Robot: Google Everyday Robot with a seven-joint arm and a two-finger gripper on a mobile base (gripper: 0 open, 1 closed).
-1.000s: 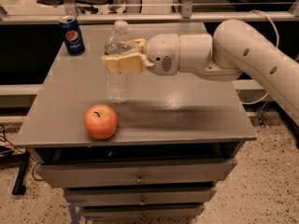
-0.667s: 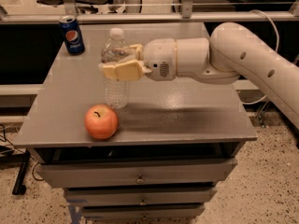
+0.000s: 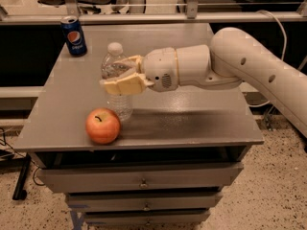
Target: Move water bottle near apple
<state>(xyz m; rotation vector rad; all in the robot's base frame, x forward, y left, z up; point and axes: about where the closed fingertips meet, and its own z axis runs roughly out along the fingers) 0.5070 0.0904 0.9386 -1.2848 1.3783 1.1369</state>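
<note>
**Bottle being released just beside the apple on the grey cabinet**

A grey cabinet (image 3: 201, 128) fills the middle of the view. It has a flat matte top and a stack of drawers (image 3: 144, 180) below, and it stands on a speckled floor (image 3: 268, 200).

The robot's thick white arm (image 3: 249, 66) comes in from the right edge. It slopes up over the cabinet's right side and then runs roughly level to the left above the top.

At the end of the arm, the gripper (image 3: 114, 75) sits over the left half of the top, pointing left. Its two pale yellowish fingers (image 3: 125, 86) are opening around the water bottle (image 3: 122, 105), one across the near side of the body and one behind it, releasing it at about mid-height.

The bottle is clear and ribbed with a white cap, and it stands upright or very nearly so. Its base is down at the level of the cabinet top, though whether it actually rests there cannot be told.

The apple (image 3: 102, 125) sits near the front-left edge, red-orange with its stem up. It is just in front of and to the left of the bottle's base, with almost no gap showing between them.

A blue Pepsi can (image 3: 74, 36) stands upright at the far-left corner, well apart from both the bottle and the apple.
</note>
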